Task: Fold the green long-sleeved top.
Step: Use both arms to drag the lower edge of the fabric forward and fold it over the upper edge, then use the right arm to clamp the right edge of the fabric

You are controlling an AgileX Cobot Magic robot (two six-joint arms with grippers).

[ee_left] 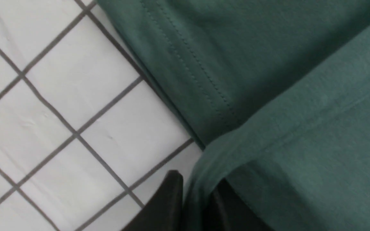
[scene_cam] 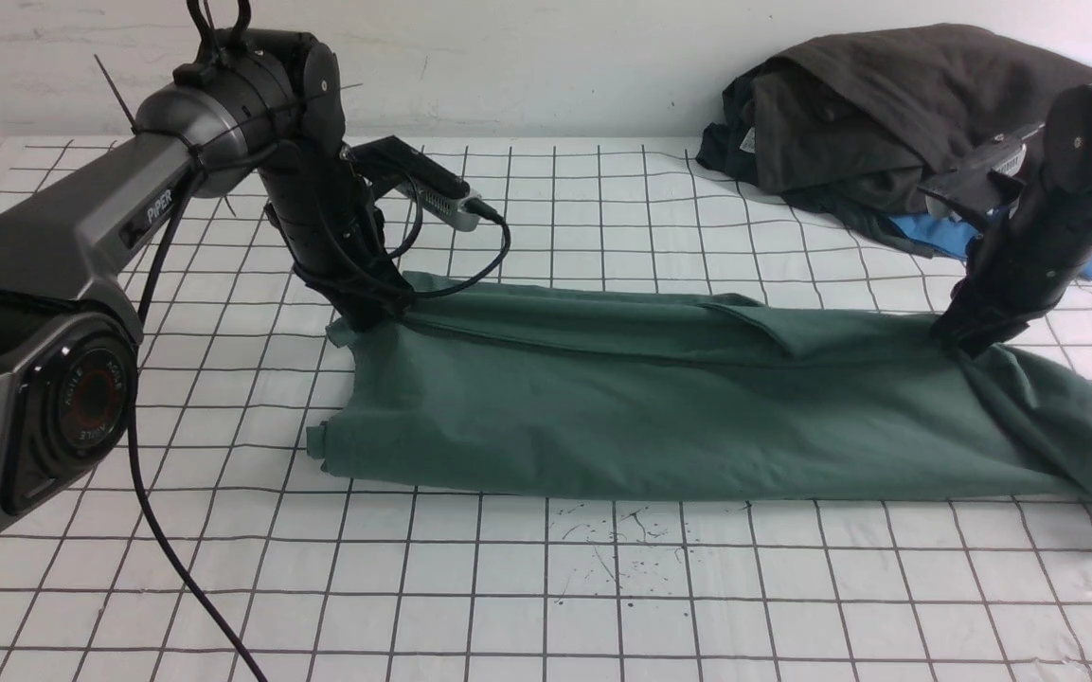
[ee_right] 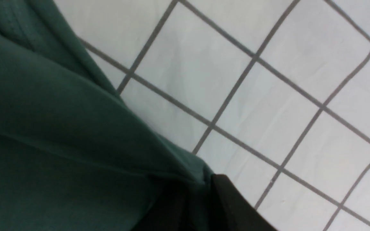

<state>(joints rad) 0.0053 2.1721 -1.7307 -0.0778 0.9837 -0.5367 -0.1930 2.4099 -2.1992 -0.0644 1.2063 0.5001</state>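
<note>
**A:** Where is the green long-sleeved top (scene_cam: 650, 407) found, and how is it expected to handle?

**B:** The large garment of muted dark-green soft knit cloth is laid across the middle of the desk as a long band, already doubled along its length. Its right end is spilled loosely toward the near right. It is judged light, limp and not fragile. No shape will be kept where it is unsupported, and layers may be dragged apart if only one is taken.

**A:** Where should hold be taken?

**B:** The two far corners of the band are favoured, with every layer pinched together at hem or seam so that the fold is carried evenly.

**A:** What is held at present?

**B:** A ridge of the green cloth is seen nipped between the narrowly parted jaws of the left end effector (scene_cam: 370, 317) at the band's far left corner. The same is seen at the right end effector (scene_cam: 967, 341), at the far right.

**A:** And around it?

**B:** The white desk (scene_cam: 602, 587), covered in a dark-lined grid, is bare in front of the top. A heaped dark brown-black garment (scene_cam: 886, 104) and a bright blue garment (scene_cam: 934, 237) beneath it are left at the far right, apart from the top.
</note>
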